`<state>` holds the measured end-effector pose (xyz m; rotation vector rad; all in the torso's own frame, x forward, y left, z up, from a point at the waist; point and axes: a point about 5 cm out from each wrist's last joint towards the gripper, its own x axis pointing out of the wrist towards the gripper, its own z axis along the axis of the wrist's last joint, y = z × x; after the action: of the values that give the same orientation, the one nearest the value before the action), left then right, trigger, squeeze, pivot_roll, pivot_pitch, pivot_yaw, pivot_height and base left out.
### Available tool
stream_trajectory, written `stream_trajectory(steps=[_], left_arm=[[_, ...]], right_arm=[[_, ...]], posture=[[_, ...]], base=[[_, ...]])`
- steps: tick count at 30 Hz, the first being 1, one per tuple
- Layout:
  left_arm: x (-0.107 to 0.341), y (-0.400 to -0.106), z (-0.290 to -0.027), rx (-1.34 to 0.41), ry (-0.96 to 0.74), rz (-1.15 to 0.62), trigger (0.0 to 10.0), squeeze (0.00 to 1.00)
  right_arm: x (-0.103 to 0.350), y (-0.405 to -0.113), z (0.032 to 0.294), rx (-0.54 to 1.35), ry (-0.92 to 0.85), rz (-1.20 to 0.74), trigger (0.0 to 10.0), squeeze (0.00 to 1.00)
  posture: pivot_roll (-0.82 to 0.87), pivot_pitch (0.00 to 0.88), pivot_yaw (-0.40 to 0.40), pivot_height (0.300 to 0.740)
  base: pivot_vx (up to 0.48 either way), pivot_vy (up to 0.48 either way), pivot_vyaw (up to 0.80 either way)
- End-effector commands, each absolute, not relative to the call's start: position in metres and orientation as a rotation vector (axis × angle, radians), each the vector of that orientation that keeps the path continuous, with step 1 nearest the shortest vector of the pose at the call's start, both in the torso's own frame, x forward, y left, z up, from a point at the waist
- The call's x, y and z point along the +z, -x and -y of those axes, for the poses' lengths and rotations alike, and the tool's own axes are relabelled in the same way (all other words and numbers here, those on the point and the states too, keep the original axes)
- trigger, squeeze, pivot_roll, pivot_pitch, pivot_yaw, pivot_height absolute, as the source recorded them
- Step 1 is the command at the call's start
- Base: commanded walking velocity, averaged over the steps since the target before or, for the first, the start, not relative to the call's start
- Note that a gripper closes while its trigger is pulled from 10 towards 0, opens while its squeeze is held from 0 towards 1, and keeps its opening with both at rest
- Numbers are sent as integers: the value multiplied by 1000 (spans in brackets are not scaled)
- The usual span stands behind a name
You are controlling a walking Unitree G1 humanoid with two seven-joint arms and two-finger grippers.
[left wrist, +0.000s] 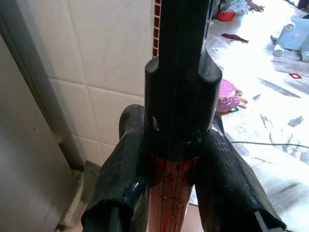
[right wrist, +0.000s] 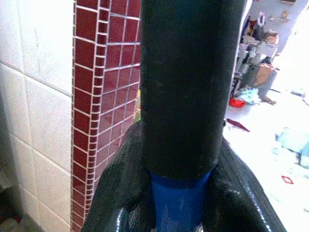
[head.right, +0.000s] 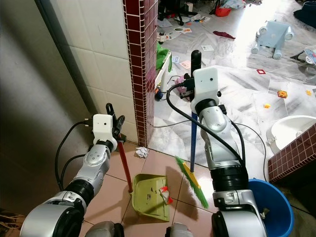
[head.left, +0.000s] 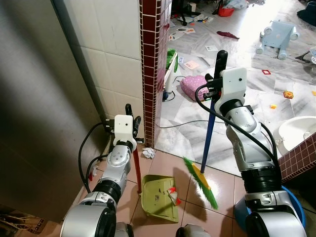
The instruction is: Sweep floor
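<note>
Sweeping underway: right gripper [head.left: 215,79] clamps broom [head.left: 207,143], left gripper [head.left: 132,123] clamps dustpan [head.left: 159,198] handle. Next, likely brush crumpled paper [head.left: 148,153] into pan.

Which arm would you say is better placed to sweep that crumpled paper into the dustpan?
Right, probably: the right gripper holds the broom, its bristles beside the dustpan. The left gripper steadies the dustpan's handle near the crumpled paper.

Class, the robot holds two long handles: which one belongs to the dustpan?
The red handle in the left gripper; it joins the green dustpan. The other is blue.
</note>
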<state>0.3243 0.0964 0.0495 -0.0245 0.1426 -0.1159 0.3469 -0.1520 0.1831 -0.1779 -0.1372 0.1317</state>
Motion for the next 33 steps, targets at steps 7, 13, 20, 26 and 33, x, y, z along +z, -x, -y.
stream_trajectory(steps=[7,13,20,26,33], left_arm=[[49,-324,-107,-76,32,-149,10000,0],[47,-322,-111,-67,25,-152,10000,0],[47,-320,-119,-37,31,-150,10000,0],[50,-316,-119,-104,93,-132,10000,0],[54,-303,-131,-138,102,-131,10000,0]], right_arm=[[143,-345,145,53,-39,5,10000,0],[145,-353,158,53,84,15,10000,0],[135,-347,152,28,23,-47,10000,0],[123,-342,144,56,158,-55,10000,0],[99,-331,135,164,187,-92,10000,0]], posture=[[-125,15,35,740],[-130,14,35,740],[-101,33,9,740],[-82,16,30,740],[-63,0,77,740]], base=[[0,0,0],[0,0,0],[0,0,0],[0,0,0],[0,0,0]])
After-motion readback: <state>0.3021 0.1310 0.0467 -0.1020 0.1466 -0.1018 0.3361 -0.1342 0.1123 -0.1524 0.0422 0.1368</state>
